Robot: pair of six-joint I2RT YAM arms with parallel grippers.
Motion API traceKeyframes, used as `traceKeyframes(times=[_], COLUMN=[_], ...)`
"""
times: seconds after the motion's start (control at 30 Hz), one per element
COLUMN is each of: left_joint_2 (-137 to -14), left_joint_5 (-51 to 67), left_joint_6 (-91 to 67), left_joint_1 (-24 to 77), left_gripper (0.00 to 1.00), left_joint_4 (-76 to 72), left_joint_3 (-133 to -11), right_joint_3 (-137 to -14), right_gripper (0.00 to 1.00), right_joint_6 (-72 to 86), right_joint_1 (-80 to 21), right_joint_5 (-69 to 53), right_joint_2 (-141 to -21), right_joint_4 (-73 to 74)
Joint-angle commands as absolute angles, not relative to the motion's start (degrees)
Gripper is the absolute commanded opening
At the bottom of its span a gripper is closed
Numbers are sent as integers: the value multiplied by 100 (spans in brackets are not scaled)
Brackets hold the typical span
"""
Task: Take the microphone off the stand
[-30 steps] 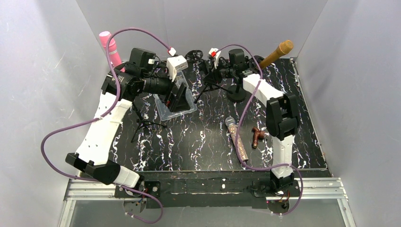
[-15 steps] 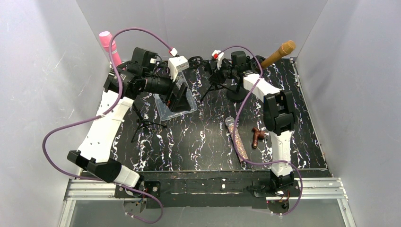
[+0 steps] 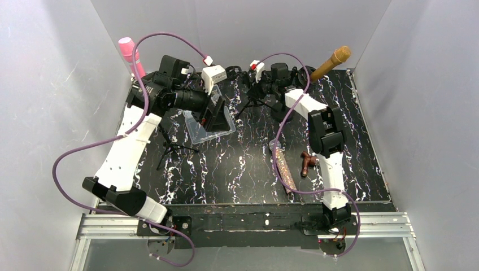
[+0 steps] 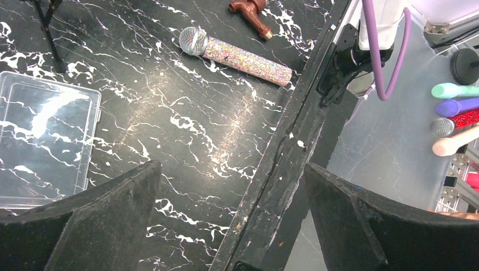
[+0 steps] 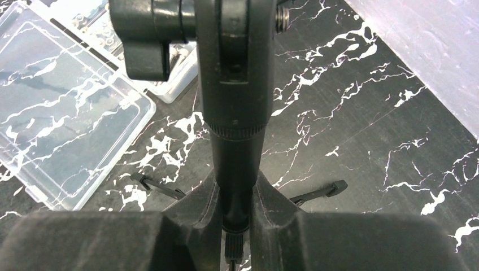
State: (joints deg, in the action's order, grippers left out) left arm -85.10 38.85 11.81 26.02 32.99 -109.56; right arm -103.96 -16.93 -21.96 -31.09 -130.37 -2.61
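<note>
1. The gold microphone stands tilted at about 1 o'clock on the table, by the far right corner. Its head points up and to the right. Its lower end is hidden behind the right arm, so what carries it cannot be told.
2. Just at 9 o'clock of it, the right tool is closed tight on the upright black post of a stand. The post fills the gap between the fingers. A clamp knob sits higher on the post, and thin tripod legs spread on the table below.
3. The left tool hangs at about 11 o'clock with its fingers spread wide and nothing between them. It is over a clear box.
4. A pink microphone rises at the far left corner, at about 10 o'clock.
5. A glitter microphone lies flat toward 5 o'clock of the table's middle. A small brown piece lies just at 3 o'clock of it, apart from it.
</note>
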Motion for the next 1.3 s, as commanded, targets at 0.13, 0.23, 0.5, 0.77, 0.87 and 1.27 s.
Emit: traceKeyframes(times=[0.13,0.23,0.5,0.77,0.87,1.27], left_joint_2=[-8535,-8527,-8500,-8418,-8397,-8226], left_joint_5=[4183,4176,4208,4256,4303,4387], left_joint_6=[1105,1088,1029,1029,1016,988], left_joint_1=[2579,2578,2575,2575,2580,2578], left_gripper=[98,98,98,98,98,98], left_joint_4=[3504,3508,3507,3510,3517,3480], left_joint_3=[-11101,-11081,-11059,-10988,-10991,-10880], right_joint_3=[-10914,-10981,-11089,-10565,-10397,-10033], right_gripper=[1,1,7,28,33,42], right_joint_6=[-1277,-1174,-1361,-1641,-1700,-1733], right_joint_1=[-2409,-2464,-2540,-2540,-2540,-2555], right_joint_5=[-2885,-2797,-2687,-2511,-2397,-2244], right_joint_2=[-13226,-13300,-13375,-13064,-12970,-12698], right_joint_4=[-1046,-1052,-777,-703,-693,-433])
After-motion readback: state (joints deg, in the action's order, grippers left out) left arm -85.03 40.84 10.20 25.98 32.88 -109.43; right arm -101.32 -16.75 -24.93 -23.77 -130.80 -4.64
